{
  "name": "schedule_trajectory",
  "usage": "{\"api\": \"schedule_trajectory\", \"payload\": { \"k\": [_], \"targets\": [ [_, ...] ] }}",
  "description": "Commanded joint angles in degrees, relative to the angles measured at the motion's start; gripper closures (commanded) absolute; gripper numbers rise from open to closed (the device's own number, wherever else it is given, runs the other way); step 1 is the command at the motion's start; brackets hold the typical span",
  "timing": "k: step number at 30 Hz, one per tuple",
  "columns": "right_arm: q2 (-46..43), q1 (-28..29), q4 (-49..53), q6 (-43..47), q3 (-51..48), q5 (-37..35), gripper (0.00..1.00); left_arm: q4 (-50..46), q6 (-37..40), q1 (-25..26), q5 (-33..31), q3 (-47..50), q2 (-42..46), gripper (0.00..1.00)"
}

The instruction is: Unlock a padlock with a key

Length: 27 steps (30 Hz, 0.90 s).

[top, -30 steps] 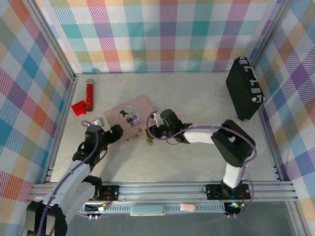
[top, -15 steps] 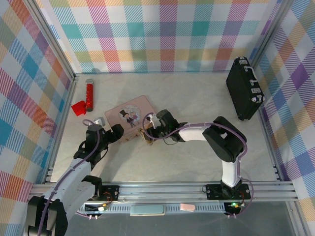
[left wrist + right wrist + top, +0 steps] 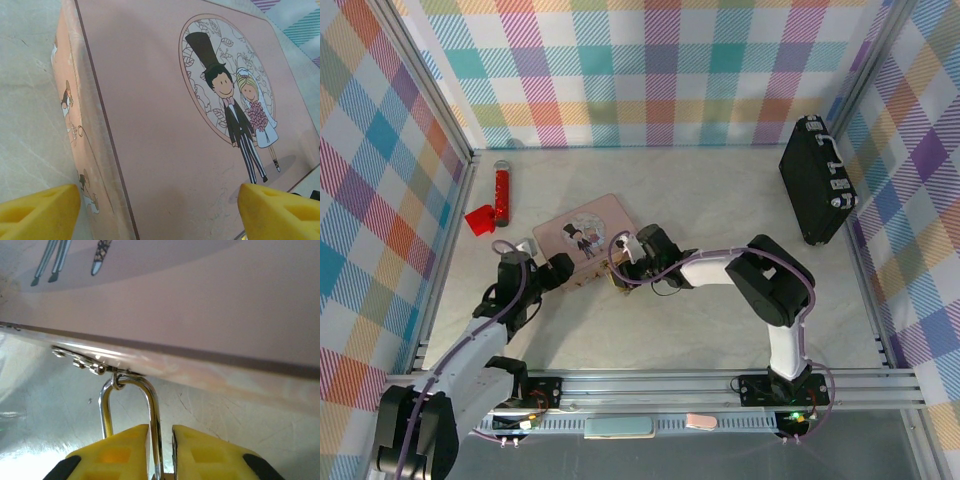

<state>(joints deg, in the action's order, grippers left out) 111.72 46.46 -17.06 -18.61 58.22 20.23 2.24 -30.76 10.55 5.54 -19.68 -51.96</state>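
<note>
The padlock [image 3: 154, 410] hangs by its shackle from the clasp [image 3: 82, 362] on the near right edge of the pink box [image 3: 582, 236]. The right gripper [image 3: 160, 440] is closing on one shackle leg. Further left, the left gripper [image 3: 160, 210] stands wide, its fingers either side of the box's near left corner.

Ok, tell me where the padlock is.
Right wrist view, centre: the padlock is hooked by its shackle to the hasp on the pink box, between the fingers of the right gripper.
</note>
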Motion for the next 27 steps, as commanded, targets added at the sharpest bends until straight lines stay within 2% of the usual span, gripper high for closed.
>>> {"api": "schedule_trajectory", "payload": {
  "k": [1,15,22,27],
  "targets": [
    [0.94,0.13,-1.43,-0.51,1.09,1.71,0.82,2.16,-0.89,-1.05,1.79,-0.26,-0.72,0.20],
    [1.50,0.13,-4.25,-4.50,0.10,1.50,0.94,1.03,-1.99,-1.05,2.35,-1.24,-2.08,0.22],
    [0.26,0.21,-8.34,-11.58,-2.39,-1.74,1.00,2.31,-5.69,-1.05,1.90,-0.23,-2.34,0.24],
    [-0.13,0.38,-7.28,-15.94,-2.63,-4.50,1.00,2.42,-7.17,-0.99,2.54,-0.31,-3.87,0.25]
  ]
}}
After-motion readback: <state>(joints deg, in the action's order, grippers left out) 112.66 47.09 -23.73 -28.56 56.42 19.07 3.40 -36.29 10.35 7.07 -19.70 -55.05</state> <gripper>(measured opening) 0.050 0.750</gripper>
